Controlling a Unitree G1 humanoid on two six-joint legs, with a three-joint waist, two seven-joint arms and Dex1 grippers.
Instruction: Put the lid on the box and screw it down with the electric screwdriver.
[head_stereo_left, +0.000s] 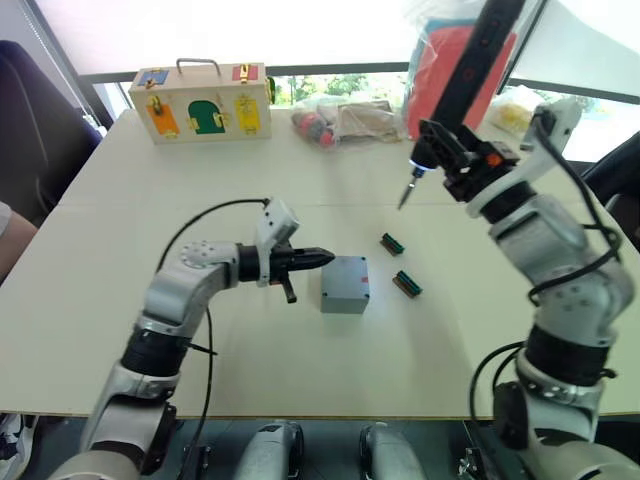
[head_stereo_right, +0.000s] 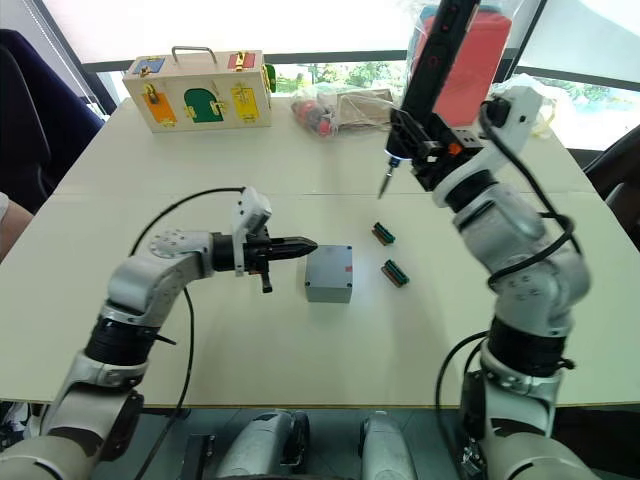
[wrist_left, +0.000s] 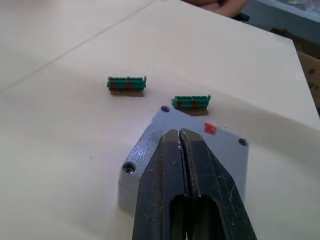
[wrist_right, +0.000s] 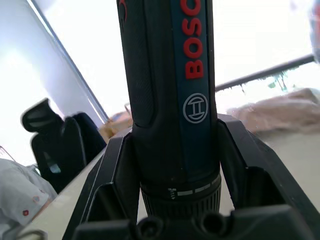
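The screwdriver (head_stereo_left: 470, 75) is clamped in the right gripper (head_stereo_left: 455, 150), whose two fingers press its black barrel from either side, as the right wrist view shows (wrist_right: 172, 100). It is held well above the table (head_stereo_left: 100, 300), tilted, with its bit pointing down at a spot beyond the box (head_stereo_left: 345, 284) and to the box's right.

The box stands on the table with the lid (wrist_left: 200, 145) on it; the lid's top face shows a red mark and screw holes at its corners. Whether any screw sits in those holes is hard to tell.

The left gripper (head_stereo_left: 322, 259) has its fingers pressed together, holding nothing. Its tip hovers just beside the box's left edge, a little above lid height.

Two green connectors (head_stereo_left: 392, 243) (head_stereo_left: 407, 284) lie just right of the box, apart from it. A wooden case (head_stereo_left: 200, 102) with coloured latches stands far beyond the box, to its left. Bags (head_stereo_left: 335, 120) lie beyond the box at the far edge.
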